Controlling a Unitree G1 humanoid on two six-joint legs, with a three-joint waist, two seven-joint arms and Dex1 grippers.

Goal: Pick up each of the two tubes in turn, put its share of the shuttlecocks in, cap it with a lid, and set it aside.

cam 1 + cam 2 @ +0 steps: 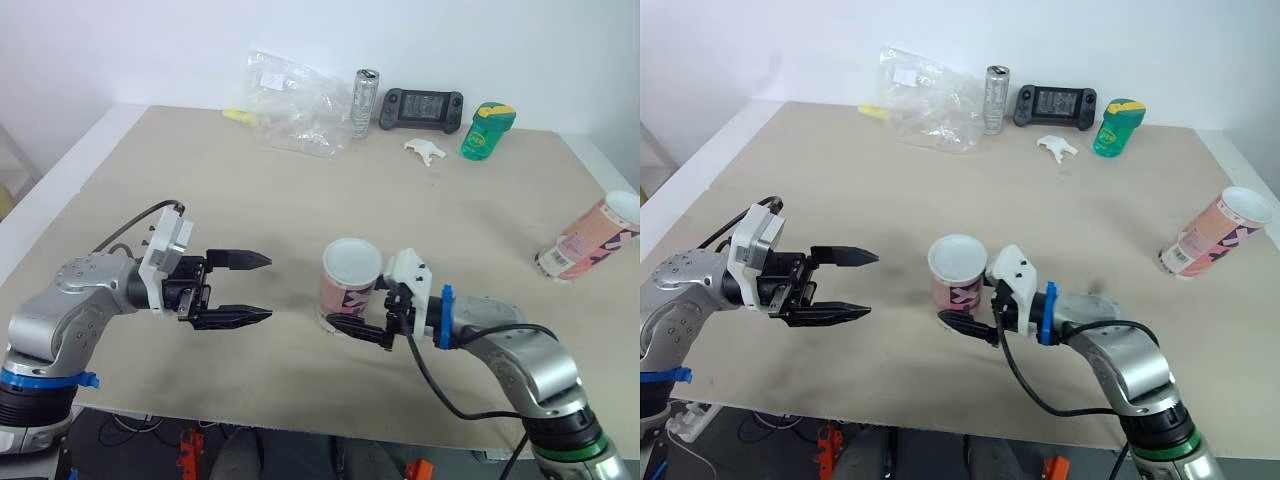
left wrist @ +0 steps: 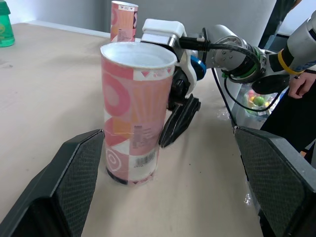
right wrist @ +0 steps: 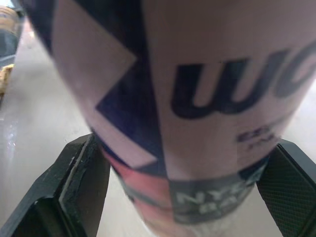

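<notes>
From the head views, the left hand (image 1: 268,287) hovers well above the counter (image 1: 200,190) with its two fingers spread apart, holding nothing. Its tips point across at the upright tube (image 1: 351,278), which is near them but not touching. That tube stands upright with a white lid on top, near the front middle of the counter. The right hand (image 1: 350,318) comes in low from the other side and is closing round the tube's base, one finger in front and the other hidden behind it. The second tube (image 1: 590,238) stands upright well apart, near the right edge. Along the far edge sit a crumpled plastic bag (image 1: 290,100), a can (image 1: 365,102), a game controller (image 1: 421,108) and a green bottle (image 1: 487,130).

In the left wrist view, the left hand's fingers (image 2: 74,182) stand wide on either side, with the upright tube between and beyond them. A finger of the right hand is beside the tube's lower wall. A person's hand (image 2: 301,88) shows off past the counter.

In the right wrist view, the tube's printed wall is very close. The right hand's fingers (image 3: 79,187) sit beside its base on both sides.
</notes>
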